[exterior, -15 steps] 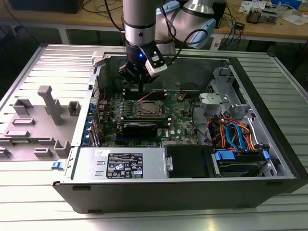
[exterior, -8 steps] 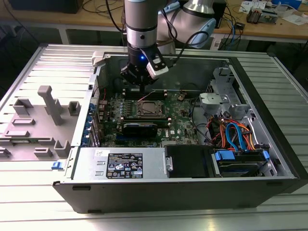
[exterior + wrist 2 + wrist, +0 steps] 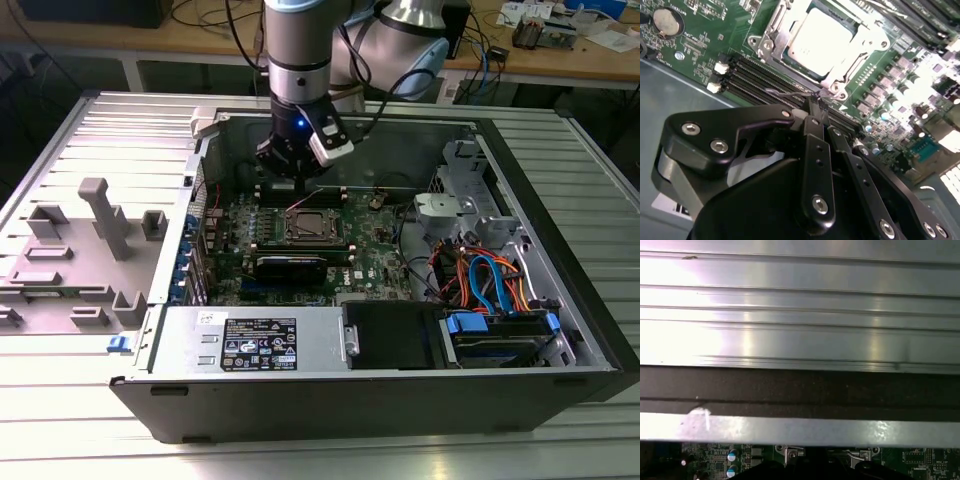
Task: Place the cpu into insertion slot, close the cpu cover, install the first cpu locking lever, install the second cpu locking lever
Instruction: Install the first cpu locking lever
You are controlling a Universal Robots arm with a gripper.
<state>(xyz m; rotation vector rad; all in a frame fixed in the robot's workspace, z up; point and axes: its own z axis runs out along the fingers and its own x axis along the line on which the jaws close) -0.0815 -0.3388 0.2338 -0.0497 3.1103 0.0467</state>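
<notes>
The cpu [image 3: 820, 40] lies flat in its socket on the green motherboard, its silver top showing through the cut-out of the cpu cover [image 3: 866, 44], which lies down over it. In the exterior view the cpu [image 3: 308, 226] sits just below my gripper [image 3: 300, 183], inside the open computer case. In the second wrist view my gripper [image 3: 816, 102] has its black fingers pressed together at the end of a thin wire locking lever [image 3: 787, 93] beside the socket's corner. That lever [image 3: 305, 203] slants up from the socket toward the gripper.
Black memory slots [image 3: 765, 80] run along the socket, with a coin battery [image 3: 665, 21] further off. A black heatsink block [image 3: 290, 265], the power supply [image 3: 260, 345] and a drive bay with coloured cables [image 3: 490, 280] fill the case. A grey fixture [image 3: 100, 215] stands at the exterior view's left.
</notes>
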